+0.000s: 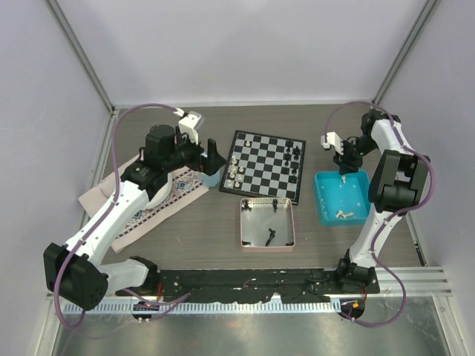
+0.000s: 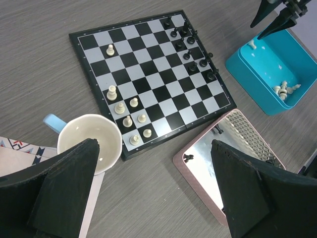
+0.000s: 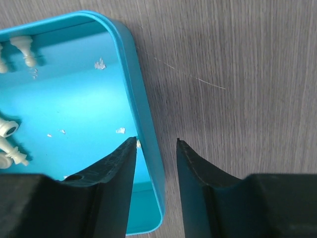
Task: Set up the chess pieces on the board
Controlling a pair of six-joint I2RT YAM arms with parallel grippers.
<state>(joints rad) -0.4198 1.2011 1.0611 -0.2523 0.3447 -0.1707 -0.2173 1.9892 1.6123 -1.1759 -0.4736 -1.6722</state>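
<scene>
**Setup approx half done, spare pcs in both trays**

Nearest the arm bases, the pink tray [image 1: 256,226] holds a few black chessmen [image 2: 188,158] lying loose, so black isn't complete. Just right of it, the blue tray [image 1: 334,194] has several white chessmen [image 2: 283,90] on its floor, most bunched at one end. The R gripper [image 3: 154,142] hangs over that tray's far rim, tips down, jaws partly apart w/ nothing clamped btwn them. A pale speck by one tip is too small to call. On the other side the L gripper [image 2: 152,142] hovers w/ jaws spread wide & empty. It sits above a cream cup [image 2: 111,131], which stands just beside the board's near-left corner, next to a patterned cloth [image 1: 174,194].

Beyond the trays lies the chessboard [image 1: 263,159]. Eight white chessmen stand on its left side: seven clustered in approx two lines, one alone further along. Approx ten black ones line the right side in two ragged rows.

My read: roughly half placed. To do: bring the tray pcs over, fill both sides' rows, prob. straighten squares. Piece types are too small to tell.
</scene>
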